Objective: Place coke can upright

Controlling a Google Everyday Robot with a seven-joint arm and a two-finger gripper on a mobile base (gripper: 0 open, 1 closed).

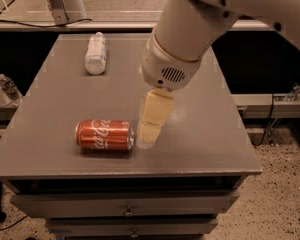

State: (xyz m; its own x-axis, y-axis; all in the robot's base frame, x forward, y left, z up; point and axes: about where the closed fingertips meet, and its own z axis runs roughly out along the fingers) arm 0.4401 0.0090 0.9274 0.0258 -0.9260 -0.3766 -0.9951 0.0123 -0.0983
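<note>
The red coke can (pixel 105 134) lies on its side on the grey table (pixel 55 99), near the front left, with its silver top pointing right. My gripper (pixel 149 134) hangs from the big white arm, pointing down, just to the right of the can's top end. Its cream-coloured fingers (pixel 155 115) are seen edge-on, well above the table top. The gripper holds nothing that I can see.
A clear plastic bottle (pixel 96 53) lies on its side at the table's back left. The arm hides the table's back right. Drawers (pixel 125 204) sit under the table's front edge. More bottles (pixel 4 88) stand on a low shelf to the left.
</note>
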